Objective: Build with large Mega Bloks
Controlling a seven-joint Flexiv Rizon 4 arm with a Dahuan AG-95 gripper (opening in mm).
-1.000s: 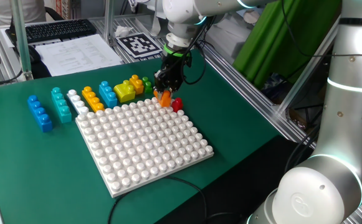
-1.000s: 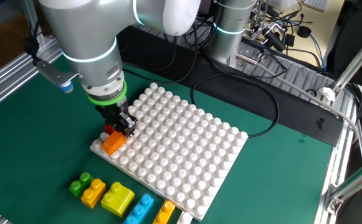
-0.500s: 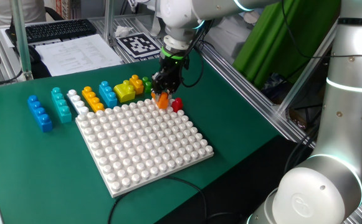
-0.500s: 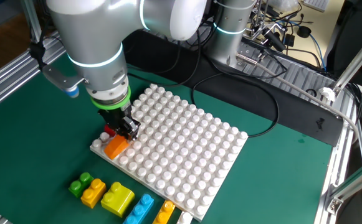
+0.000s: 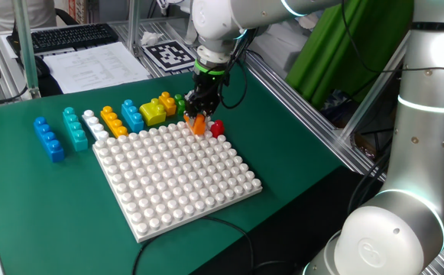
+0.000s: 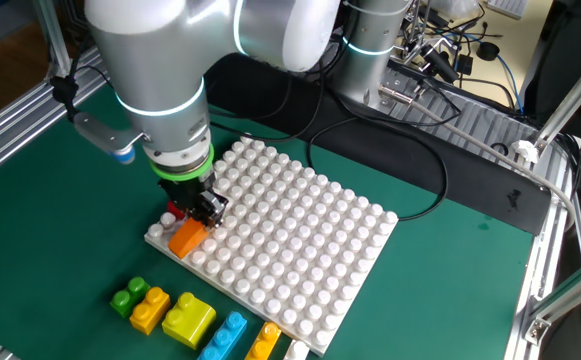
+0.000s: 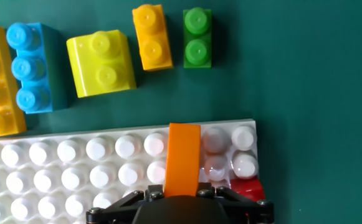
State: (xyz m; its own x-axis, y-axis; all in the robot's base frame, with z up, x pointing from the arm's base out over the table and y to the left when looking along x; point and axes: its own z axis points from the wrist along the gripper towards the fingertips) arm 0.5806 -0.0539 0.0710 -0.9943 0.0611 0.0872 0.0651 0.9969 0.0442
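Hand view: an orange brick (image 7: 184, 158) is gripped between the partly closed fingers of the end effector (image 7: 182, 194), over the far right corner of the white baseplate (image 7: 62, 155). Its long axis runs toward the baseplate's far edge. Bare green bench (image 7: 305, 74) lies to the right.

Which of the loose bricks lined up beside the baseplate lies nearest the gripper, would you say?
The green brick, at the row's end beside the small orange brick; the others lie farther along.

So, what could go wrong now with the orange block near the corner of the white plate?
1. The glossy orange plastic block sits tilted in the gripper above the studded white baseplate, so it may miss the studs.
2. The small red block lies right beside it and might be knocked.
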